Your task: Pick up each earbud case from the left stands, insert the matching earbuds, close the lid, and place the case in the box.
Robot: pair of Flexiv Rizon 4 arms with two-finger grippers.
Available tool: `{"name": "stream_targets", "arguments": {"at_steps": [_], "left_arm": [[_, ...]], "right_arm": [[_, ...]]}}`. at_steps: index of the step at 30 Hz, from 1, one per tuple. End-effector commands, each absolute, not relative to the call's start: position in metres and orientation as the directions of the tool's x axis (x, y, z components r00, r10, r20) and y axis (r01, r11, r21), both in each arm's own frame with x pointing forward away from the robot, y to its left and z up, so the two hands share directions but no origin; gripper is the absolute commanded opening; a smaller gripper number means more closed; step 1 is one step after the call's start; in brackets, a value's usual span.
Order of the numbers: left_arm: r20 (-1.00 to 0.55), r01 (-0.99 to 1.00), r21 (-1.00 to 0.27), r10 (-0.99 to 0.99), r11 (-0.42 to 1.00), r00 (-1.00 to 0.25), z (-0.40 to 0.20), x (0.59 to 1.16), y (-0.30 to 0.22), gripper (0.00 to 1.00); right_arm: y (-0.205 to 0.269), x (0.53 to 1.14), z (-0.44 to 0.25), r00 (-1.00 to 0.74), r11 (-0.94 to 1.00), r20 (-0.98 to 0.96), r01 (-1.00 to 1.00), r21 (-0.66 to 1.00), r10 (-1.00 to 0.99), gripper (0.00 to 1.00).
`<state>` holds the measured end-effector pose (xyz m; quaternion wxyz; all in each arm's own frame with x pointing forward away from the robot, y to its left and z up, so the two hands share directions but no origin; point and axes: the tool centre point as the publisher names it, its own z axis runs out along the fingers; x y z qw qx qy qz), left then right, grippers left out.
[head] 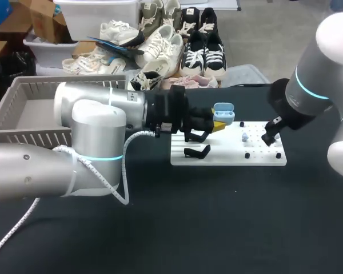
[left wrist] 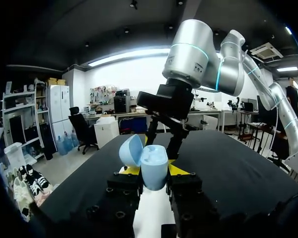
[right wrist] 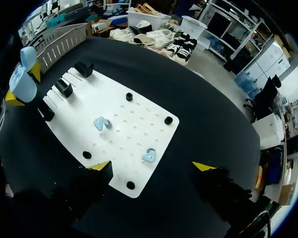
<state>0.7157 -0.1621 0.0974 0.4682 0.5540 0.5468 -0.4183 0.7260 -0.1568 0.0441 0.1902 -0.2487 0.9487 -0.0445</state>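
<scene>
A light blue earbud case (head: 223, 110) with its lid open is held upright above the left end of the white board (head: 228, 155); my left gripper (head: 219, 123) is shut on it. In the left wrist view the case (left wrist: 152, 166) sits between the yellow tips, the lid tilted back. My right gripper (head: 270, 138) hangs open over the board's right part. From the right wrist, its wide-spread fingers (right wrist: 152, 166) straddle one pale blue earbud (right wrist: 149, 156). A second earbud (right wrist: 102, 123) lies nearer the board's middle. The case (right wrist: 24, 82) shows beyond the board's far end.
Three black stands (right wrist: 63, 87) sit at the board's left end, one of them (head: 197, 151) below the held case. Small black pegs (right wrist: 168, 120) dot the board. A grey slatted basket (head: 23, 108) stands at the table's back left. Black tabletop (head: 217, 217) spreads in front.
</scene>
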Motion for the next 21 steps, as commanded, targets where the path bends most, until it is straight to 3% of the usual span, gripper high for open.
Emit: {"name": "stream_targets", "arguments": {"at_steps": [1, 8, 21], "left_arm": [[-0.976, 0.997, 0.063, 0.211, 0.039, 0.054, 0.0966, 0.7149, -0.1619, 0.0], [-0.976, 0.997, 0.063, 0.211, 0.039, 0.054, 0.0966, 0.7149, -0.1619, 0.0], [-0.976, 0.997, 0.063, 0.211, 0.039, 0.054, 0.0966, 0.7149, -0.1619, 0.0]], "right_arm": [[-0.1512, 0.7304, 0.0372, -0.819, 0.892, -0.354, -0.412, -0.185, -0.452, 0.98], [-0.1452, 0.7291, 0.0333, -0.851, 0.928, -0.37, -0.34, -0.149, -0.371, 0.99], [-0.1456, 0.729, 0.0317, -0.865, 0.934, -0.354, -0.328, -0.14, -0.357, 0.92]]}}
